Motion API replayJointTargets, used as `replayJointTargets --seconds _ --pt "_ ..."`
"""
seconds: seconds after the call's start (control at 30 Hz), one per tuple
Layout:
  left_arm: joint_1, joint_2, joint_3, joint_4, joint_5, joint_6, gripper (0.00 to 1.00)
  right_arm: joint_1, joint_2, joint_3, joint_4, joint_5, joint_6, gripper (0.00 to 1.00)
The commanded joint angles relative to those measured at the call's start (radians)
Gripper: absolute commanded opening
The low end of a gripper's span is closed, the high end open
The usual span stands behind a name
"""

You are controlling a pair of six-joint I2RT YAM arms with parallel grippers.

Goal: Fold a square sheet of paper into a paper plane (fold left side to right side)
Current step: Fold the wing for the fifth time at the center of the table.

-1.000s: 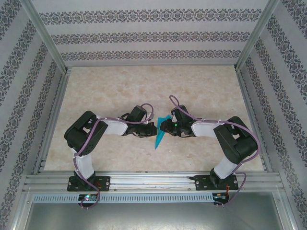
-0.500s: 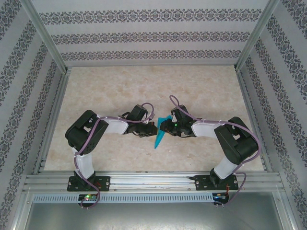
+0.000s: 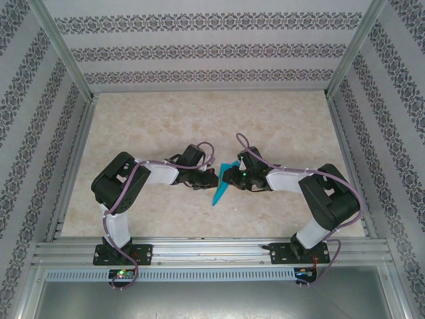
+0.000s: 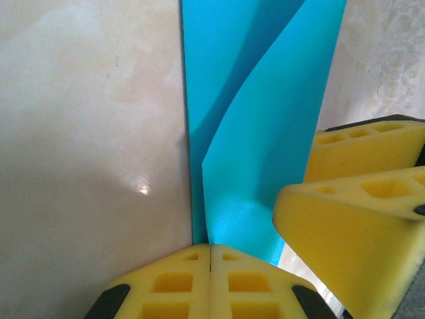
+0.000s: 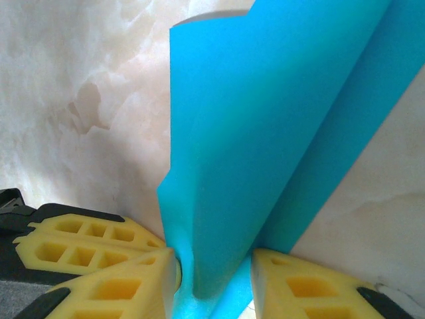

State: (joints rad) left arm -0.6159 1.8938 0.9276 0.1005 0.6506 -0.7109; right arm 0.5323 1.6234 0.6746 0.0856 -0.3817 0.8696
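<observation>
Paper (image 3: 221,188), plain teal, lies at the middle of the table (image 3: 166,119), folded into a narrow pointed strip between the two grippers. From the top camera its long axis runs near to far, leaning slightly to the right at the far end. The sharp tip points toward the near edge and a little left; the broader end sits farther out, beside the right gripper.

Lower layer: flat on the table, with one straight edge seen in the left wrist camera. Upper layer: a flap lifted off the flat part and curving upward, its crease running along the long axis.

Left gripper (image 3: 207,181): on the left side of the strip, about level with its middle. Its yellow pads (image 4: 172,286) are pressed together with no gap at the seam. The flap's edge runs down to that seam. Whether a layer is nipped there I cannot tell.

Right gripper (image 3: 226,177): on the right side, nearer the broad end. Its jaws are set narrow, not fully together. The raised flap passes between its yellow pads (image 5: 99,286) but is loose there, not gripped. Its fingers also show in the left wrist camera, one on each side of the flap's right edge.

Both grippers face each other across the strip, close together.
</observation>
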Motion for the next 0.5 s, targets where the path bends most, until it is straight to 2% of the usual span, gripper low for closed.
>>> replayJointTargets --seconds 0.0,0.23,0.47 --pt "-0.018 0.048 0.009 -0.062 -0.067 0.035 0.04 -0.006 -0.020 -0.020 -0.012 -0.002 0.014 0.35" --pt "-0.022 0.049 0.013 -0.074 -0.075 0.040 0.04 -0.017 -0.066 -0.032 -0.015 0.000 0.012 0.35" --pt "-0.032 0.050 0.027 -0.093 -0.084 0.049 0.04 -0.043 -0.124 -0.052 -0.036 -0.013 0.004 0.39"
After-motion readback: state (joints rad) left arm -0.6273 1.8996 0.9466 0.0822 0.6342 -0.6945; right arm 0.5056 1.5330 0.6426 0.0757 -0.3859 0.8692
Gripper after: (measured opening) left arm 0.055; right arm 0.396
